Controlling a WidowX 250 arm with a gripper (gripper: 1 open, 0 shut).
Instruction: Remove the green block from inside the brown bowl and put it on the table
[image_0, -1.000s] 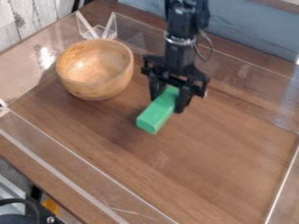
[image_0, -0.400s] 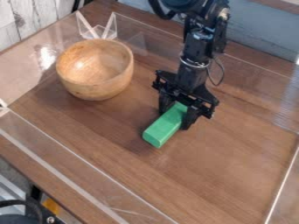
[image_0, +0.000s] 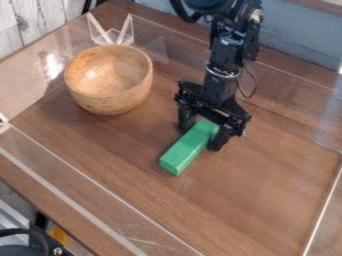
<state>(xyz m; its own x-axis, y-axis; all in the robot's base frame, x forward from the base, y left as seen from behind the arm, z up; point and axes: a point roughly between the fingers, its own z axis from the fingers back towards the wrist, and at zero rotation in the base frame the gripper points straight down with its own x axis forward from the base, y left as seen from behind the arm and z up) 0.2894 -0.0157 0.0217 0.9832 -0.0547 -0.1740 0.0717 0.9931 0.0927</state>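
Observation:
The green block (image_0: 186, 153) lies flat on the table (image_0: 267, 195), to the right of the brown bowl (image_0: 107, 78) and a short way in front of it. The bowl holds nothing and stands at the back left. My gripper (image_0: 206, 133) points straight down over the block's far end. Its black fingers (image_0: 183, 118) stand apart on either side of that end, and the gripper looks open. The near end of the block sticks out toward the front left, free of the fingers.
Clear plastic walls edge the table, with one along the front left (image_0: 80, 185) and folded clear pieces behind the bowl (image_0: 110, 30). Bare wood lies in front of and to the right of the block.
The gripper carried the block rightward and down from beside the bowl. Since the last frame the block has settled slightly lower and to the front left on the wood, while the gripper stayed in place.

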